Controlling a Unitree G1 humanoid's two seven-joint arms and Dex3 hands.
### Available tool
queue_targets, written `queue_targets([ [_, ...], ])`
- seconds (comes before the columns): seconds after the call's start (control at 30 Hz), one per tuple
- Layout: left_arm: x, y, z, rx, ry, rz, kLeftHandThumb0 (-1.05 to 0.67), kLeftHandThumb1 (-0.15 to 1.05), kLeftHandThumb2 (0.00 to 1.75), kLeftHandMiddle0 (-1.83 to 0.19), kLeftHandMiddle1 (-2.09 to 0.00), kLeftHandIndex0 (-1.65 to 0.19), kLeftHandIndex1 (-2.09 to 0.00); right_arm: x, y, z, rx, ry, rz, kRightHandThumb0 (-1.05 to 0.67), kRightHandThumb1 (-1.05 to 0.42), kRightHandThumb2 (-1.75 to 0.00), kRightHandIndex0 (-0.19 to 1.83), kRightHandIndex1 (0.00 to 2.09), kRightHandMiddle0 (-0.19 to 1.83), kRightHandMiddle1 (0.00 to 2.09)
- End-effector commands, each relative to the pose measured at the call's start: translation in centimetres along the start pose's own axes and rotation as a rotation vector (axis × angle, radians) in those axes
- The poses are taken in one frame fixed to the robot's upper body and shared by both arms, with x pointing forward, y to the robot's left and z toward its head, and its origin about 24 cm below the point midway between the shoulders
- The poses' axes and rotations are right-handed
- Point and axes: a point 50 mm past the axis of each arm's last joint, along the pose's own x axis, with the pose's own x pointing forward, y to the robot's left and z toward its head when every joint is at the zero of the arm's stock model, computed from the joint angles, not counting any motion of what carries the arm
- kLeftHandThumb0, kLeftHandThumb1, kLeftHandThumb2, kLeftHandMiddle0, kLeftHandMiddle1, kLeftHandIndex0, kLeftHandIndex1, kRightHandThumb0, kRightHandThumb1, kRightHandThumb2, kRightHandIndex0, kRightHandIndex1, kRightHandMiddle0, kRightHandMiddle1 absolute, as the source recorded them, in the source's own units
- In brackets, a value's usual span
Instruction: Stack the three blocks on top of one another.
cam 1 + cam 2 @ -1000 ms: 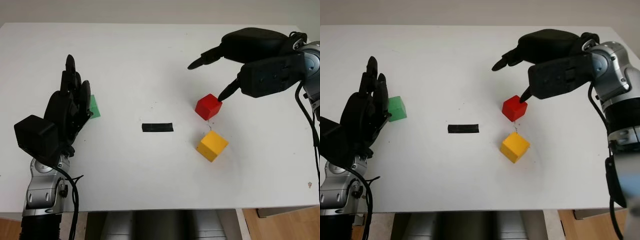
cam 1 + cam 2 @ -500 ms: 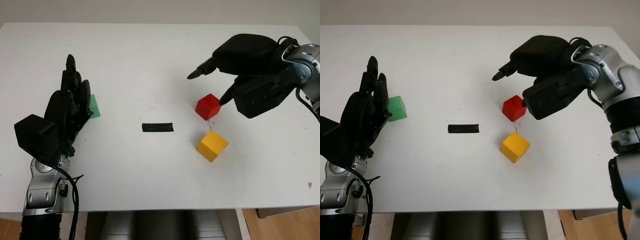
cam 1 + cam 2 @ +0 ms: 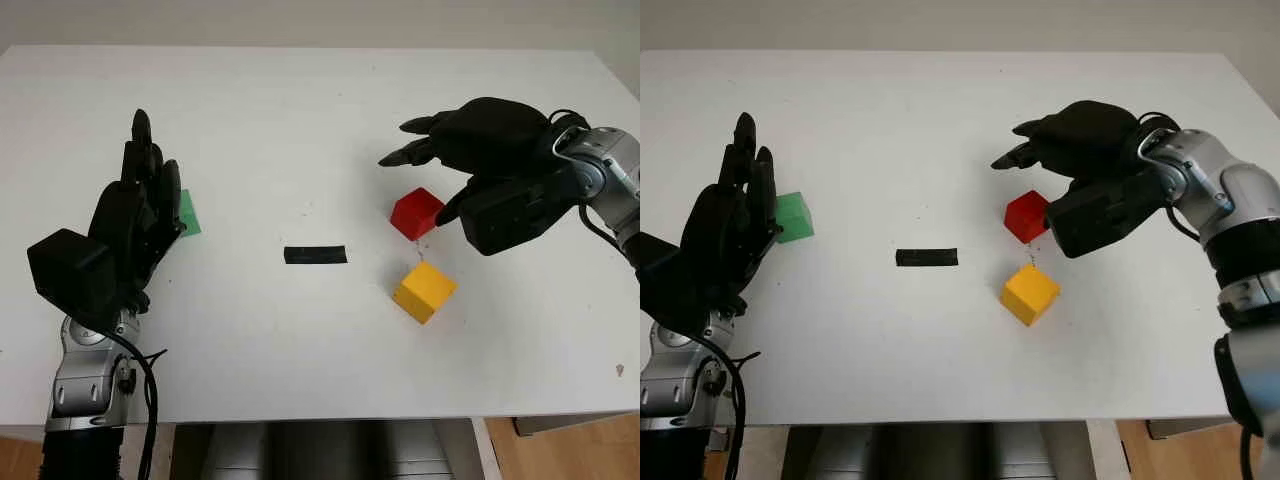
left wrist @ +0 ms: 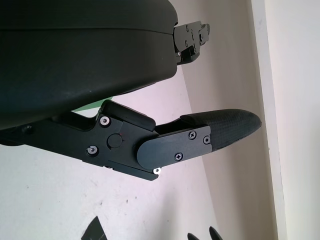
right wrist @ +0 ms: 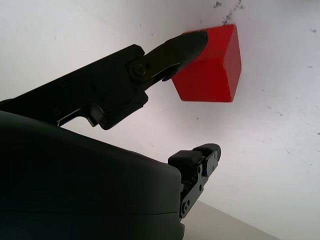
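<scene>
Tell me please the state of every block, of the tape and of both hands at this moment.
Red block: on the table, unstacked, one finger of the right hand above it.
Yellow block: on the table, unstacked, free.
Green block: on the table, unstacked, beside the left hand.
Black tape: flat on the table.
Right hand: open, above the red block.
Left hand: open, holding nothing.

red block [image 3: 416, 212], yellow block [image 3: 424, 291], green block [image 3: 793, 217], black tape strip [image 3: 315, 254], white table [image 3: 300, 130]

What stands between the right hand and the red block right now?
Nothing visible. The right hand is open above the red block, one finger over it and bare table around it. The yellow block sits nearer the robot, apart.
</scene>
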Motion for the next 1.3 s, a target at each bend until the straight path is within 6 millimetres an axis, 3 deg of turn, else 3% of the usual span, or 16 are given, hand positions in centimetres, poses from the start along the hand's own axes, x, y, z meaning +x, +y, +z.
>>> queue_targets([
  [0.0, 0.0, 0.1, 0.4, 0.003, -0.014, 0.003, -0.77, 1.05, 0.65, 0.19, 0.0, 0.19, 0.0, -0.3, 0.9, -0.2, -0.003, 0.005, 0.021, -0.6, -0.83, -0.06, 0.16, 0.02, 0.4, 0.02],
  [0.3, 0.0, 0.2, 0.4, 0.011, -0.016, -0.001, -0.77, 1.05, 0.65, 0.19, 0.0, 0.19, 0.0, -0.4, 2.4, -0.2, 0.005, 0.011, 0.042, -0.61, -0.83, -0.05, 0.15, 0.04, 0.4, 0.03],
  [0.63, 0.0, 0.2, 0.5, 0.011, -0.012, -0.004, -0.78, 1.05, 0.64, 0.19, 0.0, 0.19, 0.0, -0.4, 3.5, 0.1, 0.04, 0.002, 0.036, -0.51, -0.83, -0.06, 0.17, 0.06, 0.43, 0.05],
  [0.97, 0.0, 0.3, 0.4, 0.006, -0.01, -0.006, -0.77, 1.05, 0.64, 0.19, 0.0, 0.19, 0.0, -0.5, 3.8, -0.3, 0.031, 0.006, -0.088, -0.36, -0.9, -0.07, 0.35, 0.11, 0.64, 0.18],
  [1.0, 0.0, 0.3, 0.4, 0.008, -0.009, -0.005, -0.77, 1.05, 0.64, 0.19, 0.0, 0.19, 0.0, -0.5, 3.9, -0.3, 0.028, 0.007, -0.099, -0.35, -0.92, -0.06, 0.39, 0.1, 0.6, 0.34],
  [1.03, 0.0, 0.3, 0.4, 0.01, -0.009, -0.006, -0.77, 1.05, 0.64, 0.19, 0.0, 0.19, 0.0, -0.5, 3.9, -0.4, 0.029, 0.007, -0.113, -0.34, -0.93, -0.06, 0.42, 0.09, 0.44, 0.71],
  [1.1, 0.0, 0.3, 0.4, 0.011, -0.011, -0.006, -0.77, 1.05, 0.64, 0.19, 0.0, 0.19, 0.0, -0.6, 3.9, -0.5, 0.033, 0.005, -0.158, -0.31, -0.95, -0.06, 0.49, 0.09, 0.34, 1.11],
  [1.27, 0.0, 0.2, 0.5, 0.001, -0.018, -0.008, -0.77, 1.05, 0.63, 0.19, 0.0, 0.19, 0.0, -0.6, 3.8, -0.9, 0.01, 0.016, -0.206, -0.29, -0.97, -0.05, 0.52, 0.09, 0.36, 1.35],
])
